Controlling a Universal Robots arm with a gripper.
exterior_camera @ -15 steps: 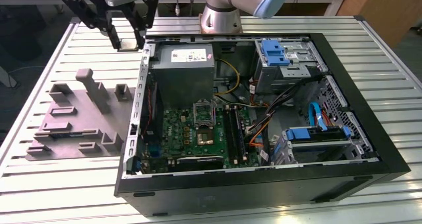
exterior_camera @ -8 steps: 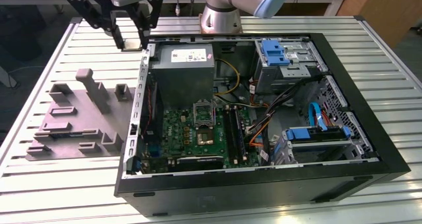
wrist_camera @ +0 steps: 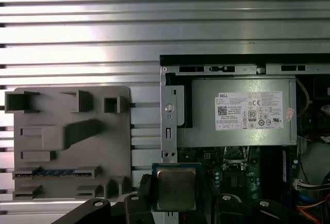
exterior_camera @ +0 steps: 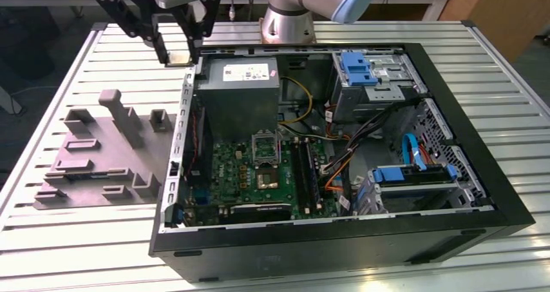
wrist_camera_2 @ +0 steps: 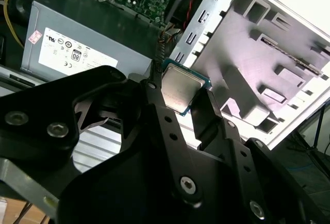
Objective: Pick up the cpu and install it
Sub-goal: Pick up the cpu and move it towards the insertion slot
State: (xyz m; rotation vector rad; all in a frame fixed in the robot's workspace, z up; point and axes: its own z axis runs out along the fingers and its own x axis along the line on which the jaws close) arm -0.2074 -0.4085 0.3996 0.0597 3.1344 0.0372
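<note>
**cpu in the gripper, above the case edge**

- the gripper (exterior_camera: 180, 52) hangs over the far corner of the open computer case (exterior_camera: 447, 150), on the exterior view's left, just off the power supply (exterior_camera: 245, 92).
- the jaws stand narrow, clamped on the cpu (wrist_camera_2: 184, 82). in the second wrist view one black finger (wrist_camera_2: 154, 98) presses one edge of it and the other finger presses the opposite edge.
- the cpu is clear of every surface, silvery top showing, held flat between the fingertips. in the first wrist view the cpu (wrist_camera: 176, 188) sits over the case wall that faces the tray (wrist_camera: 67, 141), with the power supply (wrist_camera: 242, 113) near it.
- the grey tray (exterior_camera: 103, 156) lies on the slatted table (exterior_camera: 51, 240) beside the case, on the exterior view's left, raised blocks up.
- the metal-framed socket (exterior_camera: 265, 149) is on the green board (exterior_camera: 249, 176) inside the case, below the power supply in the exterior view. it is well apart from the gripper, so the cpu is picked up and not yet seated.
- cannot tell from these views whether the socket's frame is latched or raised.
</note>
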